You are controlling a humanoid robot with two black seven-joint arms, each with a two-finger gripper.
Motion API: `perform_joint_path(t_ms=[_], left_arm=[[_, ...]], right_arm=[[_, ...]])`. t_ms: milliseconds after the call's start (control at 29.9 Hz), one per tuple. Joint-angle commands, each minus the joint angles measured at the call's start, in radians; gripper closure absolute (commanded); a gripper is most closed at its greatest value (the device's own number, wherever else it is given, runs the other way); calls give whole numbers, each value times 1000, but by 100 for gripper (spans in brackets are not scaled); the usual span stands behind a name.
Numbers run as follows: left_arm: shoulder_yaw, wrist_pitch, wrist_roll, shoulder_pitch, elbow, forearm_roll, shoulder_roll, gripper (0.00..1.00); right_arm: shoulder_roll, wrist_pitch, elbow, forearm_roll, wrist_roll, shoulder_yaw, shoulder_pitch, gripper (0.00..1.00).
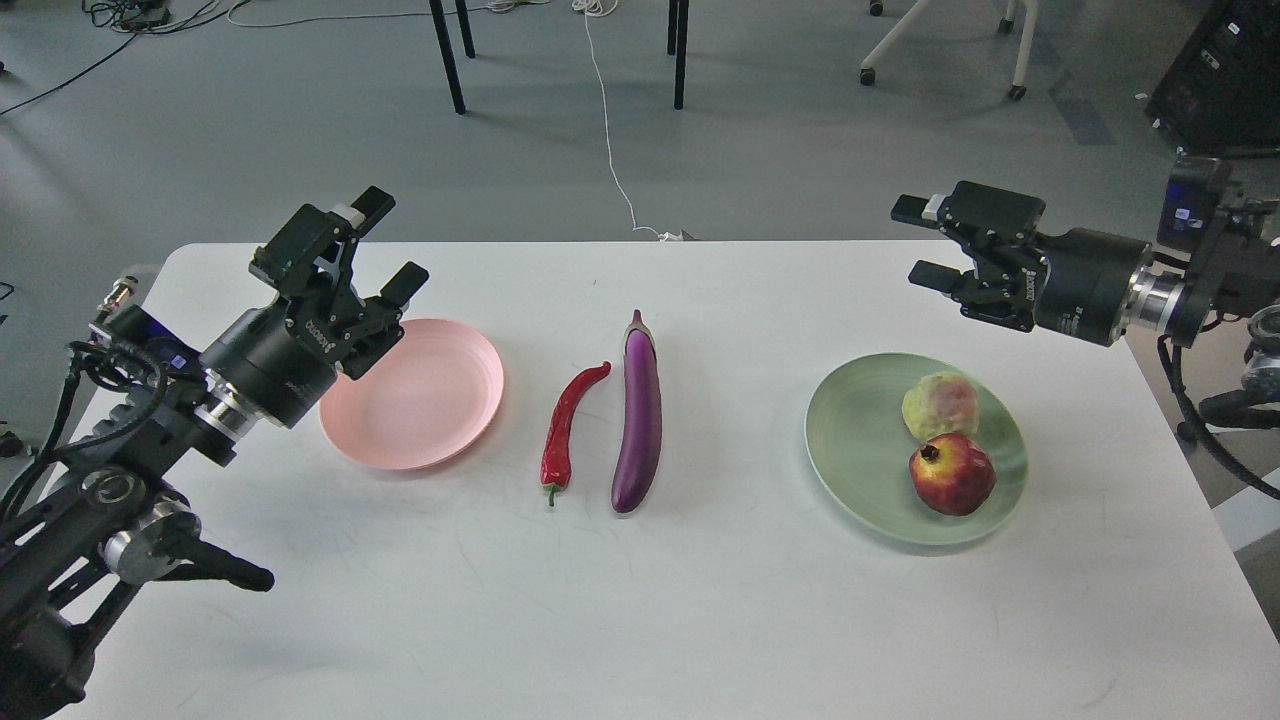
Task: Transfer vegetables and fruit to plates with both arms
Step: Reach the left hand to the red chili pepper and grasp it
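Observation:
A red pomegranate [952, 474] and a pale green-yellow fruit [940, 405] lie side by side on the pale green plate [858, 440] at the right. A red chili pepper [565, 424] and a purple eggplant [640, 410] lie on the table's middle, between the plates. The pale pink plate [420, 395] at the left holds nothing. My left gripper [390, 242] is open and empty, raised over the pink plate's far left rim. My right gripper [918, 240] is open and empty, raised above and behind the green plate.
The white table [640, 600] ends close behind the plates and right of the green plate. On the floor beyond are black table legs [448, 55], a white cable [608, 130], a chair base [940, 40] and a black case [1225, 80].

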Motion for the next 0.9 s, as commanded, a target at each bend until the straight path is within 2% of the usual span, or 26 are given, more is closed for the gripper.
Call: perform_joint_path(t_ms=[0, 67, 167, 334, 501, 635, 735, 869], left_arm=[[16, -13, 3, -40, -4, 216, -7, 2], [63, -13, 5, -86, -1, 352, -7, 2], [183, -13, 6, -201, 4, 560, -4, 2], [437, -18, 23, -488, 82, 764, -4, 2], [767, -19, 78, -763, 257, 796, -68, 2], [910, -19, 107, -835, 335, 798, -122, 2], [927, -19, 136, -834, 389, 800, -168, 3], [928, -19, 146, -829, 501, 847, -246, 5]], right_arm=[[58, 47, -132, 310, 0, 150, -137, 2], [94, 119, -239, 393, 0, 225, -207, 1], [124, 119, -370, 422, 0, 277, -297, 1], [118, 119, -400, 422, 0, 284, -365, 1], [111, 119, -398, 422, 0, 291, -377, 1], [98, 119, -396, 422, 0, 291, -377, 1], [95, 119, -396, 422, 0, 291, -377, 1], [92, 119, -396, 422, 0, 291, -377, 1]])
